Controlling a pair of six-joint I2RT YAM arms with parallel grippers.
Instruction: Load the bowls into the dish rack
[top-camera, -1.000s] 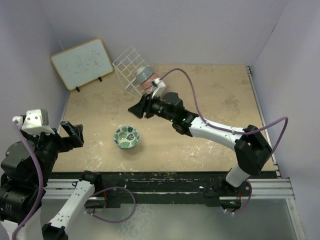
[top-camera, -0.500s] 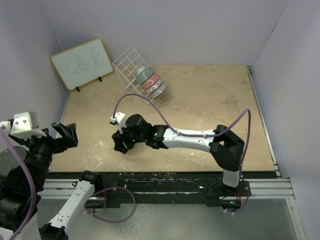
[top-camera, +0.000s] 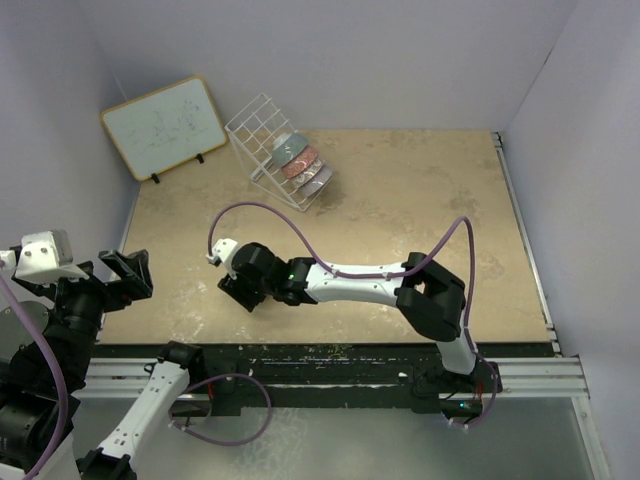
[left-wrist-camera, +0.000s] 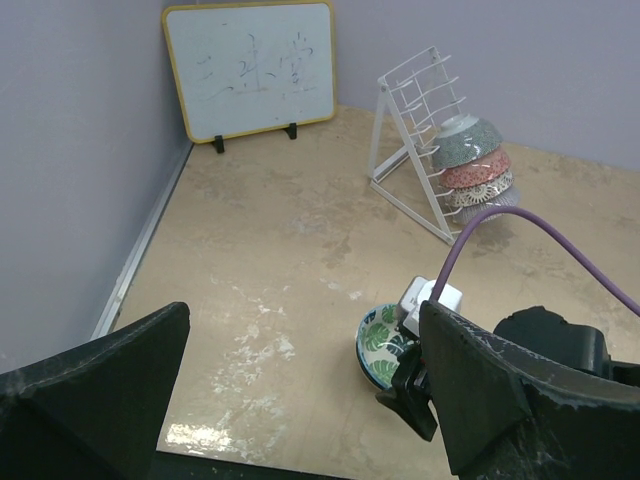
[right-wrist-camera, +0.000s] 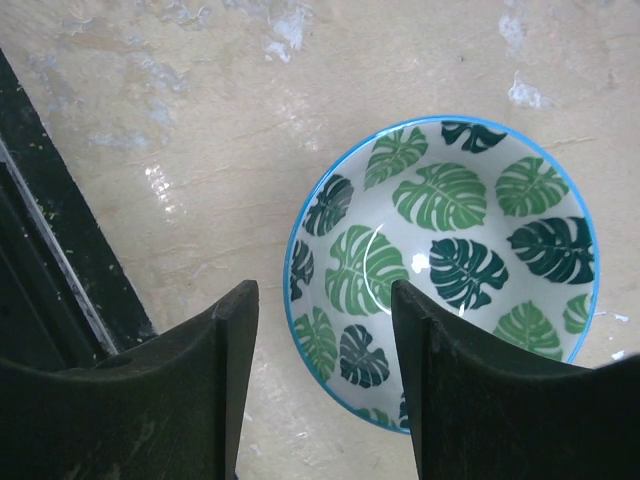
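one green-leaf ceramic bowl with a blue rim (right-wrist-camera: 445, 275), just the one out loose. three pale patterned bowls (left-wrist-camera: 470, 165) stacked in the rack, maybe a fourth underneath, too close to call. one white wire dish rack (top-camera: 255, 125). one wood-framed whiteboard (top-camera: 163, 125). two black-and-white robot arms (top-camera: 360, 283).

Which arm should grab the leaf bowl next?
Right. The right gripper is open directly over the green leaf bowl, with the bowl's rim between its fingers. The left gripper sits open at the near-left corner, farther away.
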